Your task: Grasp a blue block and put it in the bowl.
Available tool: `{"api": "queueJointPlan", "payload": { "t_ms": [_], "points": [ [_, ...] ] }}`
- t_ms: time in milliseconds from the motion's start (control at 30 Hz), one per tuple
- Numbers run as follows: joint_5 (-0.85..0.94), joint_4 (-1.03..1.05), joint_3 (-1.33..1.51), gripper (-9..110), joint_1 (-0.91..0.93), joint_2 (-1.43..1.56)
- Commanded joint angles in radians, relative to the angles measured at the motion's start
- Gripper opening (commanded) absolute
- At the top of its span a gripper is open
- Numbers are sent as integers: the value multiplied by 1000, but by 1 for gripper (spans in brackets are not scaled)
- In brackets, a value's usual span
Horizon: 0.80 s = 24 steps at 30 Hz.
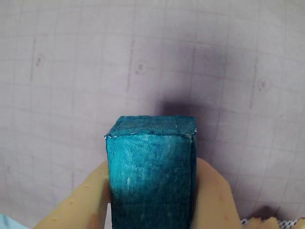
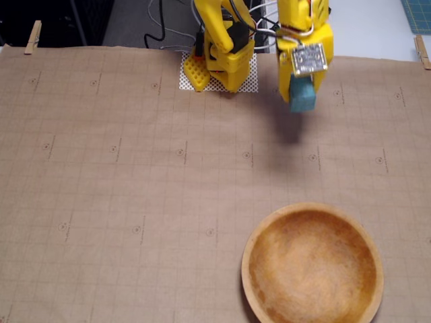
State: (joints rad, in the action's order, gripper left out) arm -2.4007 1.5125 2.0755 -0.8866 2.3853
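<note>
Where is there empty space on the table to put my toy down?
The brown gridded paper is bare left of the round wooden bowl. It is also bare between the bowl and the second arm's yellow gripper. It is crowded up top, where the yellow gripper holds the teal-blue block.

Arm (image 2: 225,40): bright yellow moulded plastic, blocky segments with rounded edges. Black motor housing set into the second arm above its gripper, which sits on a white perforated mat (image 2: 252,82). Black and white cables (image 2: 161,23) trail behind that gripper. Gripper (image 2: 303,94): yellow, carrying a small square grey-white circuit board (image 2: 310,58) on its face. Fingers (image 1: 217,195), in the wrist view: smooth pale orange-yellow plastic with small raised dimples, rounded at the tips.
</note>
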Motion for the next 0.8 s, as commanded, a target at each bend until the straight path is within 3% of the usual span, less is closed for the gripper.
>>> {"api": "queueJointPlan", "payload": {
  "t_ms": [0, 433, 767],
  "points": [
    [60, 46, -144, 12, 18, 32],
    [532, 31, -273, 11, 388, 26],
    [644, -204, -259, 11, 546, 26]
  ]
}}
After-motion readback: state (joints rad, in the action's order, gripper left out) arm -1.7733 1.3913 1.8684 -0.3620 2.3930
